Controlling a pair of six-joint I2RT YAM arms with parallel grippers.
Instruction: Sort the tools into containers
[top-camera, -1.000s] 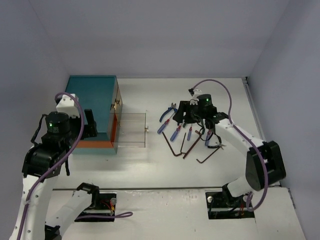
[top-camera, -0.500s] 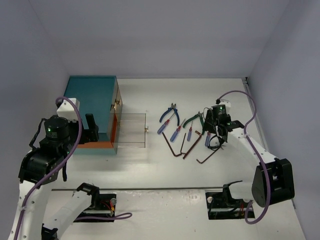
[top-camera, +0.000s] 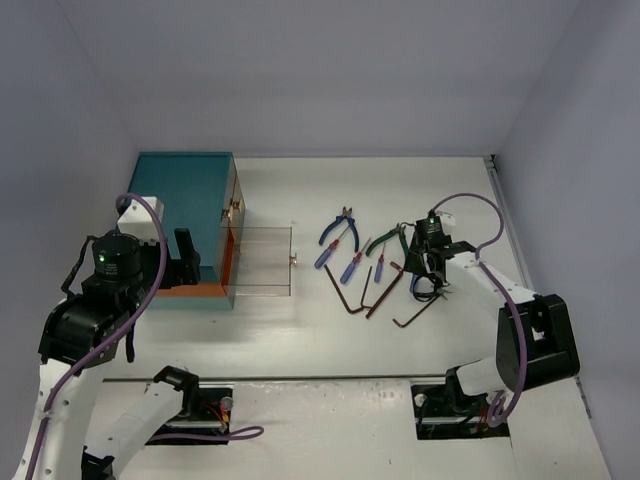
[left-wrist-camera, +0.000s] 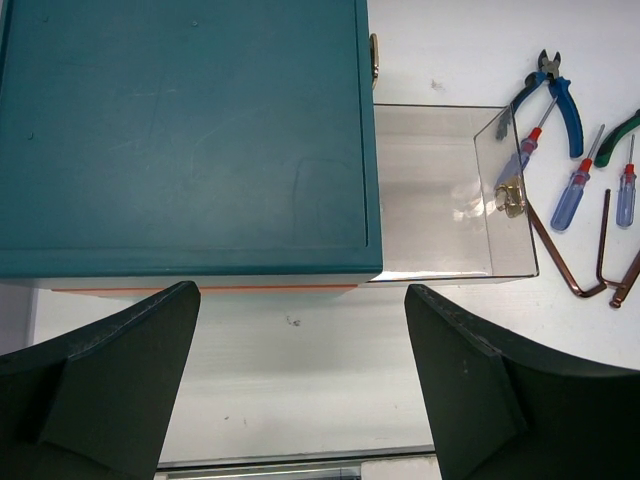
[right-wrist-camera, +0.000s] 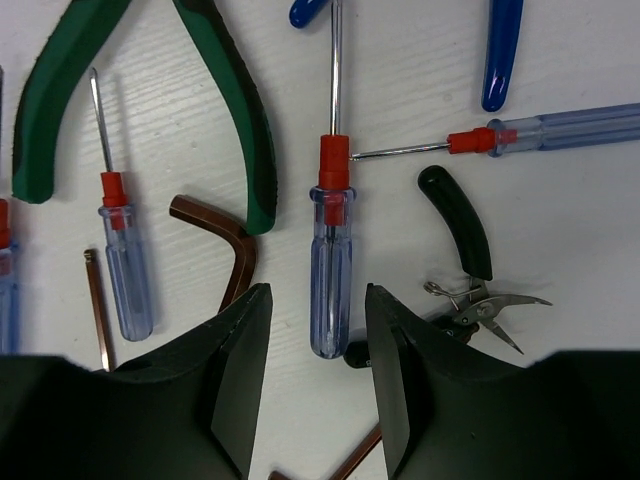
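Presently your right gripper (right-wrist-camera: 315, 300) sits low over the scattered tools. Its jaws are part-way apart and straddle the butt end of a screwdriver with a clear blue handle and a red collar (right-wrist-camera: 330, 250). White table (right-wrist-camera: 600, 250) shows on either side of that handle, so you have hold of nothing. In the right wrist view the steel shaft points to 12 o'clock. At 10 o'clock from the handle lie the green-handled pliers (right-wrist-camera: 245, 130). At 9 o'clock is a brown L-shaped hex key (right-wrist-camera: 235, 250), and beyond it a smaller blue-and-red screwdriver (right-wrist-camera: 125, 270). Small black-handled spring pliers (right-wrist-camera: 460, 230) lie at 3 o'clock. At 1 o'clock a third screwdriver (right-wrist-camera: 560, 128) lies crosswise, its tip just beside the red collar.

Your left gripper (left-wrist-camera: 300, 295) hangs above the teal box-shaped chest (left-wrist-camera: 190, 130), jaws spread wide, holding nothing. The clear plastic drawer with a brass knob (left-wrist-camera: 440, 272) is pulled out toward 3 o'clock from the chest. Blue-handled cutting pliers (left-wrist-camera: 562, 95) rest at 2 o'clock from the knob, outside the drawer.
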